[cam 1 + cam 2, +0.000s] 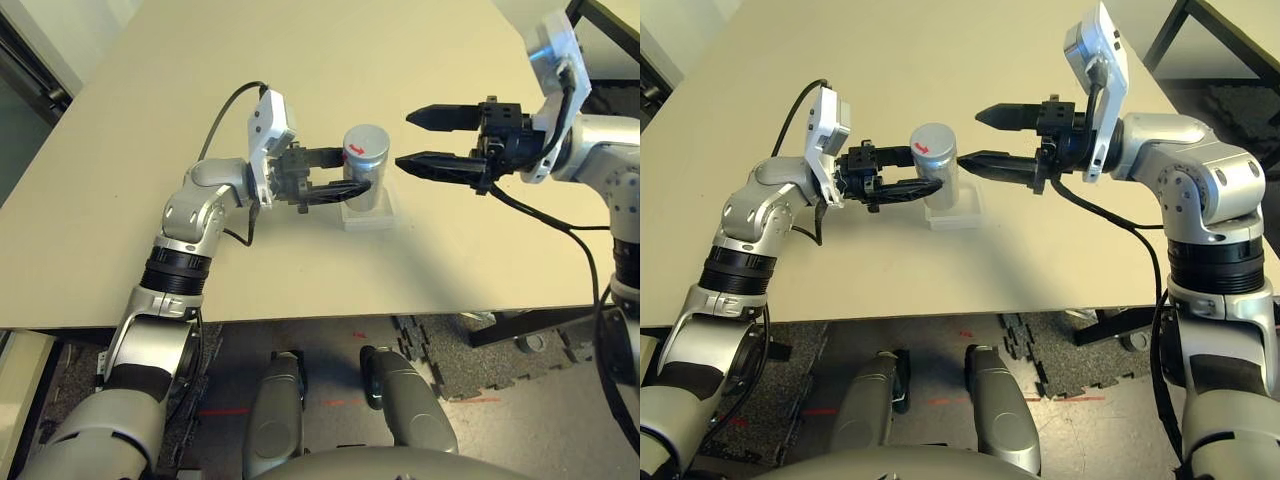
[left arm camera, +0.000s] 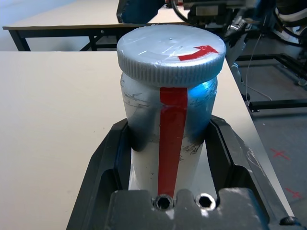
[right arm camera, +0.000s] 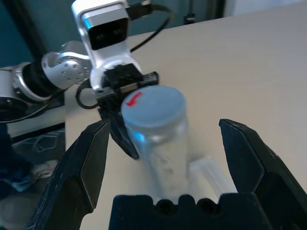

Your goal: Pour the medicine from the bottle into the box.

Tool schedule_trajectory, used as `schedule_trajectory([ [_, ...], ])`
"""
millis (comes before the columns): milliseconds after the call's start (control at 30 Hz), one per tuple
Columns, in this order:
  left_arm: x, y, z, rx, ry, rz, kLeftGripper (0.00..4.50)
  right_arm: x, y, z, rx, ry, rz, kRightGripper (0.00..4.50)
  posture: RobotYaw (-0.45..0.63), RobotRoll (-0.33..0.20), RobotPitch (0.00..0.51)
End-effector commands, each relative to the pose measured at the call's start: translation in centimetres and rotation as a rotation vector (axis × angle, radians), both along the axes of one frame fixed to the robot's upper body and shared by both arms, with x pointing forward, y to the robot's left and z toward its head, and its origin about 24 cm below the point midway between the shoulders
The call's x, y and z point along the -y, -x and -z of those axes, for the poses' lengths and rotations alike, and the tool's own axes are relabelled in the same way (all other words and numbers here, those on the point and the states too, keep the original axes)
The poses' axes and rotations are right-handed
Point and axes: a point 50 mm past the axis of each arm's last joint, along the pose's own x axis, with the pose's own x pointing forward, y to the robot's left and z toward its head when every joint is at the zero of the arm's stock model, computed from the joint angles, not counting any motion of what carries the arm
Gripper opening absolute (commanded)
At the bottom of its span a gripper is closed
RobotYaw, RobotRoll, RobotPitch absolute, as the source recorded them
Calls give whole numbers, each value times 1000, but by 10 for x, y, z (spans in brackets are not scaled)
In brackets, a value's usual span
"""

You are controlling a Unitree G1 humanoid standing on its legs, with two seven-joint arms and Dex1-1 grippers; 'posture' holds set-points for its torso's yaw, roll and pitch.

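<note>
Small silver-grey cylindrical bottle (image 1: 364, 167) with a red side stripe and a grey arrow-marked cap, upright near the middle of the beige table (image 1: 150, 150), well in from every edge. Pinched low on its body by the left gripper (image 1: 345, 171). Beneath it, a shallow clear plastic box (image 1: 371, 215). Right gripper (image 1: 420, 140) just beside the cap, fingers spread wide, touching nothing.

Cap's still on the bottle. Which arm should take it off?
Right. The left gripper is shut on the bottle, holding it up above the box. The right gripper is open beside the cap, fingers aimed at it.
</note>
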Motion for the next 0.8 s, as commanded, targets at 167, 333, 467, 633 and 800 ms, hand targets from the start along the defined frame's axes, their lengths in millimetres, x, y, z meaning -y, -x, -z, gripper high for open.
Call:
schedule_trajectory([
  [167, 4, 1, 4, -5, -21, 26, 2437, -21, 2, -1, 49, 39, -86, 4500, -20, 0, 169],
  [333, 4, 2, 4, -6, -20, 28, 2437, -26, 1, -1, 66, 45, -97, 4500, -19, 0, 169],
  [467, 5, 2, 4, -7, -18, 29, 2437, -29, -2, -1, 75, 50, -88, 4500, -20, 0, 169],
  [633, 5, 2, 5, -8, -17, 30, 2437, -30, -3, 1, 70, 56, -74, 3124, -22, 0, 173],
  [800, 6, 2, 5, -10, -14, 31, 2436, -29, -3, 4, 63, 73, -72, 2533, -23, 0, 176],
])
